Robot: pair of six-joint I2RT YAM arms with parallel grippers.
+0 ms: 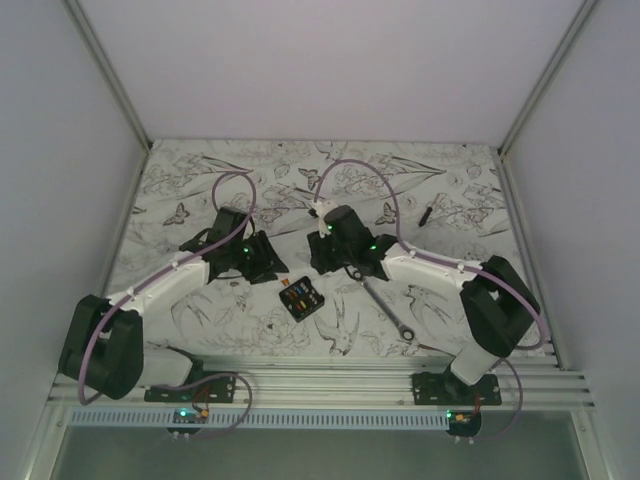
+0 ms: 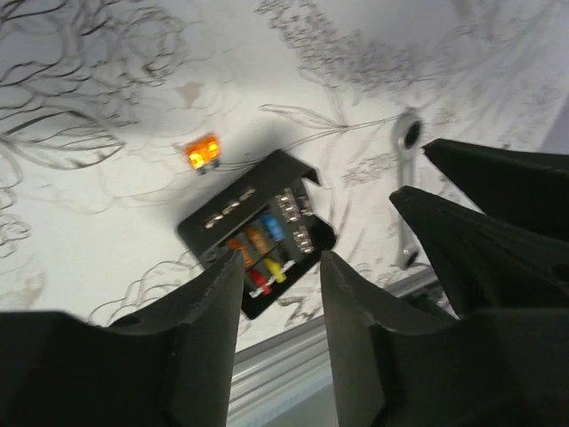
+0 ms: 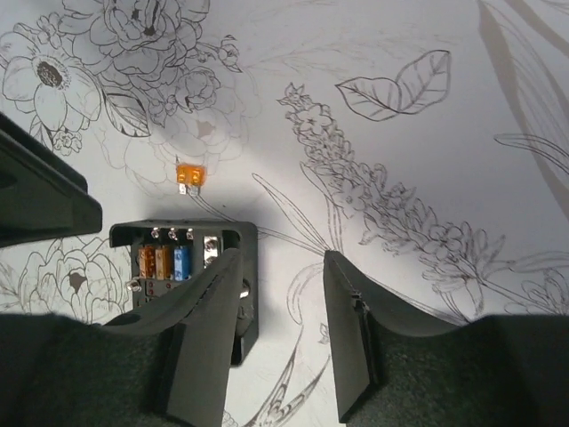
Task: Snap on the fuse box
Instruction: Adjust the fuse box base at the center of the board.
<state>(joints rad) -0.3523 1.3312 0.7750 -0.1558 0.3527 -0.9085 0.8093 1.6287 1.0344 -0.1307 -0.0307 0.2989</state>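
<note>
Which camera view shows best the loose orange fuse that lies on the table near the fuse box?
The right wrist view: there the loose orange fuse is sharp and uncovered. The left wrist view shows it blurred. In the top view it is too small to tell.

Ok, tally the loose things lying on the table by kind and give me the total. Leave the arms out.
Fuse box: 1
Loose orange fuse: 1
Silver wrench: 1
Small black stick: 1
Total: 4
</note>
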